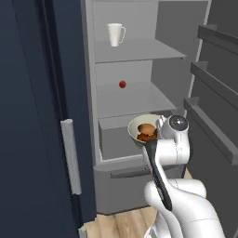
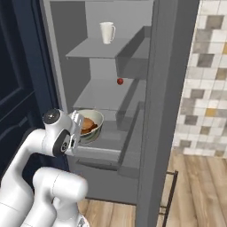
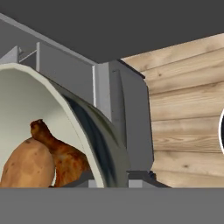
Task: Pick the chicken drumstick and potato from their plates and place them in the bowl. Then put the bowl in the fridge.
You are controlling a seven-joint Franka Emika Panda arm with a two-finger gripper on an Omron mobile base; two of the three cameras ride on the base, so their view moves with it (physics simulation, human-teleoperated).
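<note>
Holding a deep round bowl point(image 1: 139, 124), cream-white inside and greyish outside, the white robot arm reaches from the lower right of the left base view toward the open tall grey stainless-steel fridge point(image 1: 139, 60); the pincer point(image 1: 156, 136) sits at the middle of the frame, its two fingers drawn together and clamped on the bowl's thin rim; the bowl is tilted, its opening turned toward the camera, at the level of the fridge's lower drawer, in front of the grey interior. Inside the bowl lie a small rounded light orange-brown potato point(image 1: 147, 128) and a dark reddish-brown chicken drumstick point(image 1: 148, 136), touching each other; in the hand view they fill the lower left, the potato in front and the drumstick's narrow end rising behind it against the cream wall. A white mug with a handle point(image 1: 115, 34) stands on the upper shelf near the top centre of the frame; a small red round object point(image 1: 122, 84) rests on the shelf below it. The fridge door with its shelf rails stands open at the right edge; a dark navy cabinet point(image 1: 32, 116) fills the left side; pale wooden floorboards point(image 1: 125, 223) show at the bottom centre.
</note>
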